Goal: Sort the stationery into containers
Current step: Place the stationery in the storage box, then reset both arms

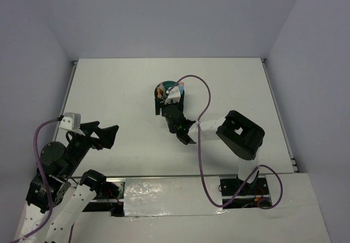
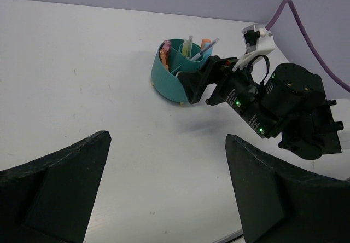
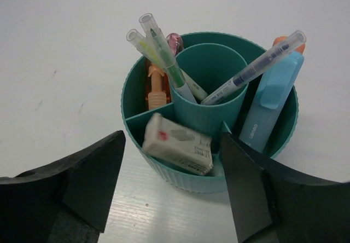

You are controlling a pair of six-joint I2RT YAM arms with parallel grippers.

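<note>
Stationery is found stowed in teal organizer, none seen loose, sorting judged done; right gripper and left gripper are spread, empty.

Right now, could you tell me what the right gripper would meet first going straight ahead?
Probably the teal organizer, at its near wall, or the white eraser just behind it; depth is unclear.

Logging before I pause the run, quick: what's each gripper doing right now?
Left gripper: open, holding nothing.
Right gripper: open, holding nothing, facing the round teal plastic desk organizer.
</note>
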